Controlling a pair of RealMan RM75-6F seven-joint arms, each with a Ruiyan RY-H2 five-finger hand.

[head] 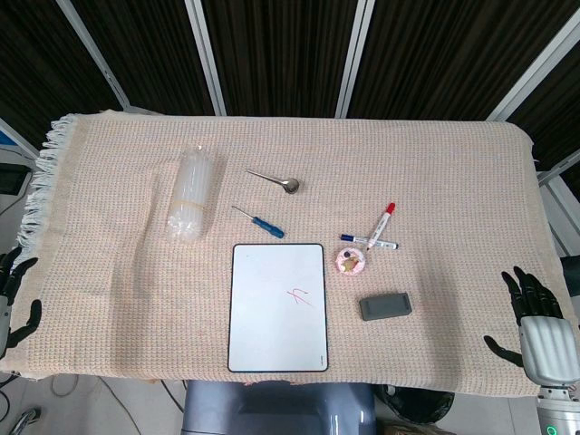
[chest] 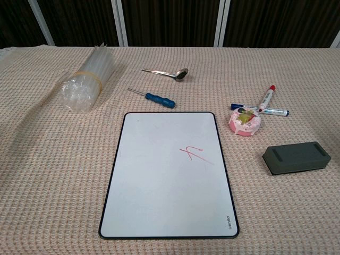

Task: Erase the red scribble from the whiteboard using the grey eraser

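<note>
A whiteboard (head: 276,308) (chest: 167,172) lies flat at the table's near middle, with a small red scribble (head: 298,295) (chest: 194,154) on its right half. The grey eraser (head: 385,306) (chest: 296,157) rests on the cloth to the board's right, untouched. My right hand (head: 536,319) hovers at the table's right edge, fingers spread and empty, well right of the eraser. My left hand (head: 14,294) shows at the far left edge, fingers apart, holding nothing. Neither hand appears in the chest view.
A bundle of clear plastic straws (head: 192,194) (chest: 87,79) lies at back left. A spoon (head: 275,179) (chest: 167,71), a blue-handled screwdriver (head: 260,222) (chest: 154,98), two crossed markers (head: 376,227) (chest: 264,103) and a pink toy cake (head: 351,261) (chest: 244,121) sit behind the board and eraser.
</note>
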